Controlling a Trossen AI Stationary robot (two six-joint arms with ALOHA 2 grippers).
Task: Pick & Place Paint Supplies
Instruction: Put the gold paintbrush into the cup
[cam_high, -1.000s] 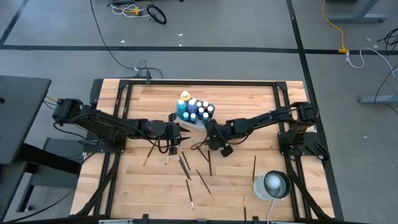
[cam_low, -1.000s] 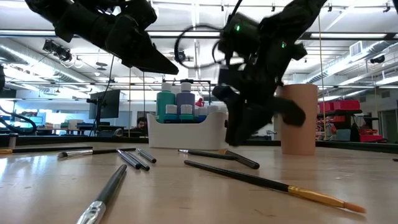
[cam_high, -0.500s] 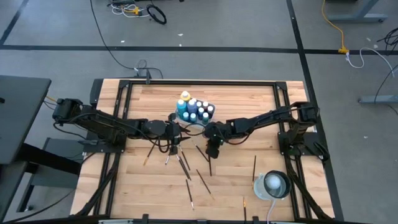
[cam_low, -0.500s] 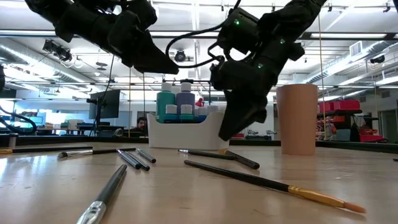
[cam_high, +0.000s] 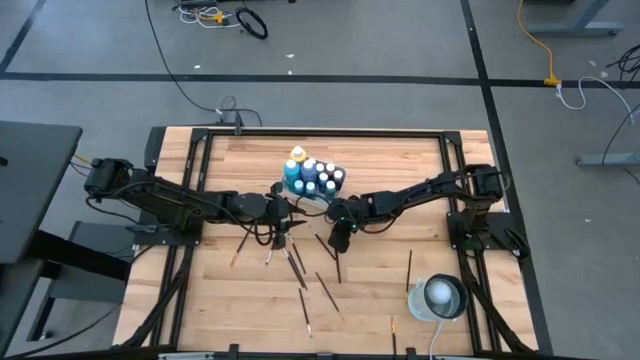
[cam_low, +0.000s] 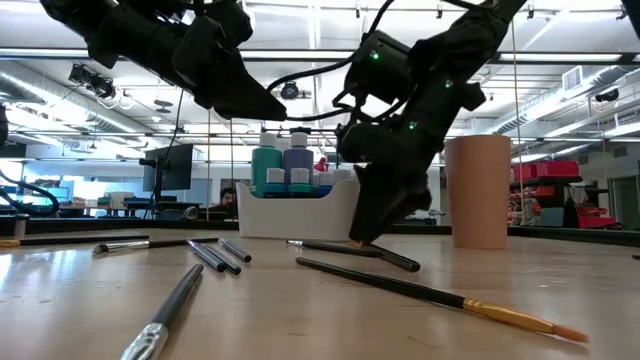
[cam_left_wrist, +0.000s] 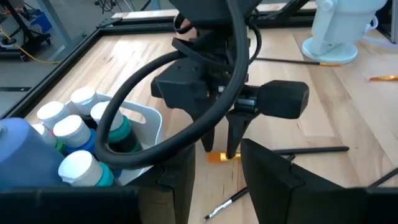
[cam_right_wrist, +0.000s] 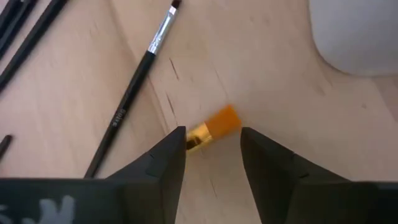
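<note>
Right gripper (cam_right_wrist: 211, 149) stayed low since second ago, jaws spread over orange-tipped gold-banded paintbrush (cam_right_wrist: 214, 127) on wooden counter (cam_high: 400, 170). Grab looked next. Left gripper (cam_left_wrist: 214, 171) waited nearby, jaws apart, empty.

The orange-tipped paintbrush (cam_right_wrist: 214, 127) has its handle sticking out past the right tool (cam_right_wrist: 211, 155).

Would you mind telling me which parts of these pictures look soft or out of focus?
Low view: the nearest dark-handled paintbrush blurs toward the lens. Right wrist view: the orange-bristled brush tip between the right gripper fingers looks soft. High view: evenly sharp.
</note>
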